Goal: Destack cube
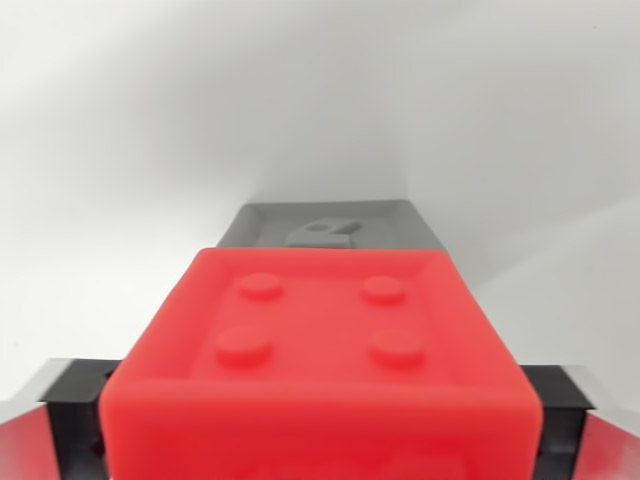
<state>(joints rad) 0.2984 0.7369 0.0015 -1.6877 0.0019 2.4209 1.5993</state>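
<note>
A red cube (320,350) with four round studs on its top fills the lower middle of the wrist view, very close to the camera. My gripper (320,435) is shut on it; the dark fingers (75,420) press against its left and right sides. Beyond it a grey cube (330,222) with a raised mark on its top rests on the white surface, its near part hidden by the red cube. Whether the red cube still touches the grey one cannot be told from here.
A plain white surface (150,150) shows beyond both cubes and to their left and right. A soft shadow falls to the wrist view's right of the grey cube.
</note>
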